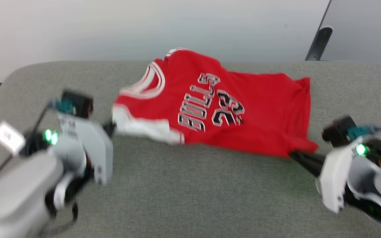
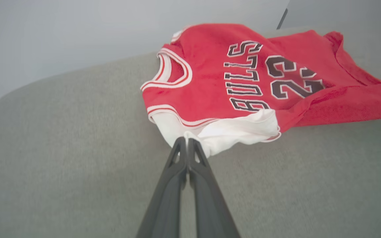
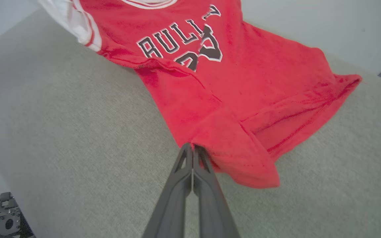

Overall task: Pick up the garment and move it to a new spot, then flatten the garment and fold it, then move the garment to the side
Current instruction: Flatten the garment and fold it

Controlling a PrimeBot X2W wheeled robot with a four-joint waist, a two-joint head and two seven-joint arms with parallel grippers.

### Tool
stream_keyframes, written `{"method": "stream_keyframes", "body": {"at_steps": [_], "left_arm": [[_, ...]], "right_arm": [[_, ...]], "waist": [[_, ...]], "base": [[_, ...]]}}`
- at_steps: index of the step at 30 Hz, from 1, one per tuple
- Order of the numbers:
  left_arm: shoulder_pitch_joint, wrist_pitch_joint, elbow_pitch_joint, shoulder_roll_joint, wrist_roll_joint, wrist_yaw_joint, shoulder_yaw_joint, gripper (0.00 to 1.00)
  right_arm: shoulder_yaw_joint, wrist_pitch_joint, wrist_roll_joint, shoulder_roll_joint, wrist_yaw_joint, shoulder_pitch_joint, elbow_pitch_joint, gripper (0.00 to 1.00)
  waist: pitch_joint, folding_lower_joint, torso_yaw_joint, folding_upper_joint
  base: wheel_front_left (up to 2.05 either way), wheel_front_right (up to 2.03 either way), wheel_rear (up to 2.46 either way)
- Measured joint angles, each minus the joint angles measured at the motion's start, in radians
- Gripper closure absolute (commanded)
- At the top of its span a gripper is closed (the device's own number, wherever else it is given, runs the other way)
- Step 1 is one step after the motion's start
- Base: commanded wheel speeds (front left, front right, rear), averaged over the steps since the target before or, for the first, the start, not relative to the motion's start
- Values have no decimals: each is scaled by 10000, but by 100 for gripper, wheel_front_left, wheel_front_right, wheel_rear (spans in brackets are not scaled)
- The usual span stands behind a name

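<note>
Head view. One garment (image 1: 223, 109), two grippers, one grey fabric-covered surface (image 1: 190, 198). The surface is a coarse woven grey with a rounded far-left corner. The garment is a soft red jersey lying rumpled near the far edge, about midway along it, collar toward the left edge and hem toward the right. It bears black, white-outlined "BULLS" lettering and the number 23, striped red-and-white trim at the neck, and one white sleeve on its near side. The left gripper (image 1: 111, 127) meets that sleeve; the right gripper (image 1: 294, 154) meets the near hem corner. The picture is blurred.

Left wrist view. The left gripper (image 2: 187, 141) has two long, dark, tapering fingers pressed together, pinching the crumpled edge of the white sleeve (image 2: 230, 130). The garment (image 2: 210, 82) rises in folds beyond it above the surface (image 2: 61, 148).

Right wrist view. The right gripper (image 3: 193, 147) has two dark fingers closed on a folded red corner of the hem. The garment (image 3: 260, 82) shows a fuzzy knit texture and a stitched hem line, and drapes onto the surface (image 3: 78, 132).
</note>
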Motion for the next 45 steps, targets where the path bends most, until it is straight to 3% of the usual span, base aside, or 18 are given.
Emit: {"method": "stream_keyframes", "body": {"at_steps": [4,8,19,25,30,35,45], "left_arm": [[1381,286,-2080,851,-451,1244,-46,100],[2445,491,-3728,1480,-842,2173,-174,100],[4406,1252,-6621,2523,-1994,4307,-522,100],[4859,1220,-7624,2938,-1988,4955,-589,100],[3828,1390,-7668,3480,-1131,4842,-357,100],[2252,2107,-6888,3503,-268,3971,-257,100],[-247,2798,-3252,1444,489,1572,-443,100]], "right_arm": [[-207,374,270,-796,-2,1069,-980,100],[-671,635,477,-1457,-4,1960,-1699,100],[-2253,1593,978,-2406,-4,4626,-3049,100],[-3582,1837,869,-2330,-2,5546,-3358,100],[-4715,2355,176,-1764,-4,5525,-3356,100],[-5398,3177,-723,-991,-2,4790,-3329,100],[-5193,4374,-1996,510,-4,2637,-2259,100]], "waist": [[-133,0,119,0],[-164,0,220,0],[-75,0,255,0],[76,0,124,0],[211,0,8,0],[362,0,-123,0],[756,0,-369,0]], "base": [[0,0,0],[0,0,0],[0,0,0],[0,0,0],[0,0,0],[0,0,0],[0,0,0]]}}
